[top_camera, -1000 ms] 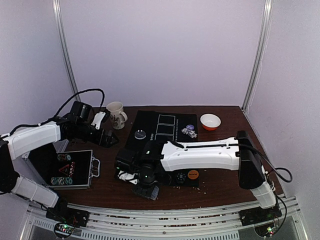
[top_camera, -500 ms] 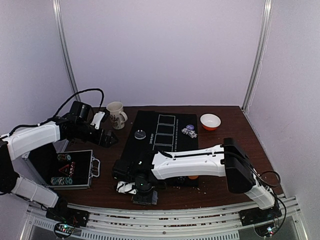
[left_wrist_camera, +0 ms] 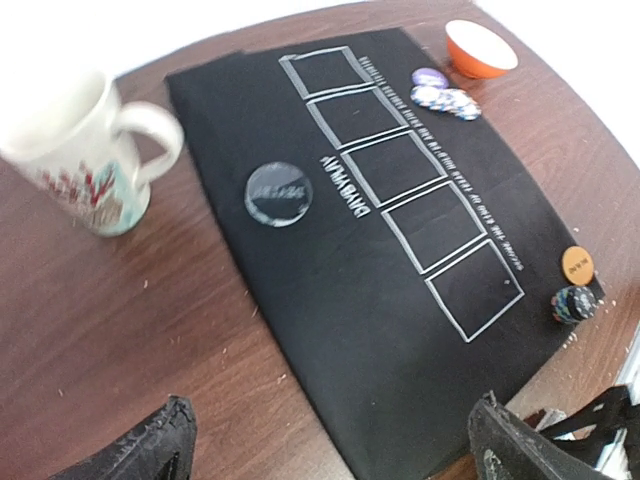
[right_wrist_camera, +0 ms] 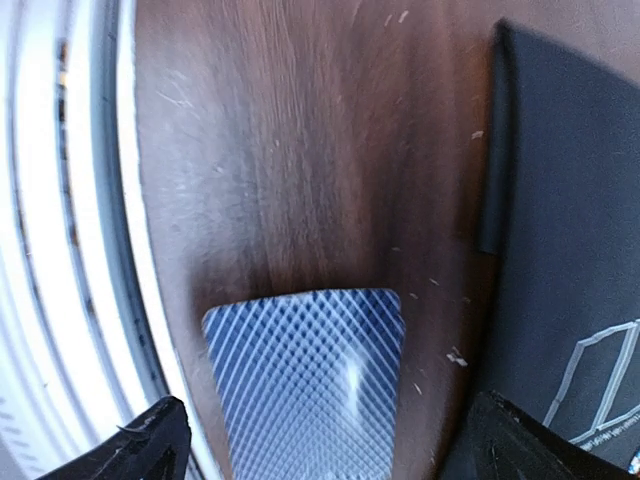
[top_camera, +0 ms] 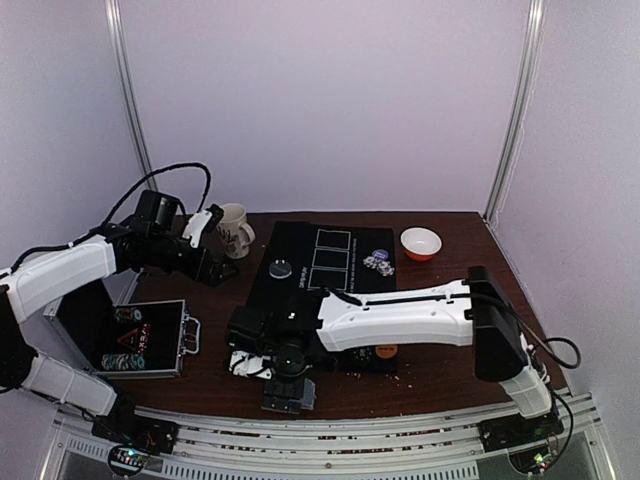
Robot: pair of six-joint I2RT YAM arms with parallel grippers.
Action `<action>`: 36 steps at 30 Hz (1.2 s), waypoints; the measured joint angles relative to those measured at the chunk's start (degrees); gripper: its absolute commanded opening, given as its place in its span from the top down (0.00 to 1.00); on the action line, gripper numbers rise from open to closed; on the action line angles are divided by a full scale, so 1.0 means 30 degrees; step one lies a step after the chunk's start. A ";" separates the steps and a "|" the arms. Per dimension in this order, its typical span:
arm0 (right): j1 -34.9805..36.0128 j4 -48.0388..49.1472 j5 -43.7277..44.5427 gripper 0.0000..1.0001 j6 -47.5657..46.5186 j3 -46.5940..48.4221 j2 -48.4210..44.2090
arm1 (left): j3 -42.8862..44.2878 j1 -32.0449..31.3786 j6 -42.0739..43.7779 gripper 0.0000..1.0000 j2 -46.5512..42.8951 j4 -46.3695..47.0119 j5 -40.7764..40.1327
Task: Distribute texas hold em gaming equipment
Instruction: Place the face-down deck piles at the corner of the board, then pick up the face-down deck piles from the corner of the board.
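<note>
A grey-blue lattice-backed playing card (right_wrist_camera: pixel 305 385) lies face down on the wood near the table's front edge, seen in the top view as a dark card (top_camera: pixel 289 396). My right gripper (right_wrist_camera: pixel 330 450) hovers over it, open, with a finger on each side and no grip; from above the right gripper (top_camera: pixel 275 366) sits just behind the card. On the black mat (left_wrist_camera: pixel 330 300) are a clear-black disc (left_wrist_camera: pixel 279 193), a blue disc (left_wrist_camera: pixel 430 77), loose chips (left_wrist_camera: pixel 447 100), an orange button (left_wrist_camera: pixel 577 263) and a chip stack (left_wrist_camera: pixel 573 303). My left gripper (left_wrist_camera: pixel 335 455) hangs open and empty over the mat's left edge, near the mug (top_camera: pixel 233 228).
A white patterned mug (left_wrist_camera: pixel 85 150) stands left of the mat. A red-and-white bowl (top_camera: pixel 420 242) sits at the back right. An open black case (top_camera: pixel 140 338) with chips lies at the front left. The metal rail (right_wrist_camera: pixel 60 250) runs along the table's front edge.
My right gripper has opened and the card now lies free on the table under it. The right arm shifted slightly back. The left gripper lifted and turned a little toward the mug.
</note>
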 measured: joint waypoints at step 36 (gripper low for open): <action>-0.6258 1.0907 0.0342 0.00 0.9602 -1.8884 -1.7682 | 0.1013 -1.4098 0.9843 0.02 0.6258 -0.3264 -0.1348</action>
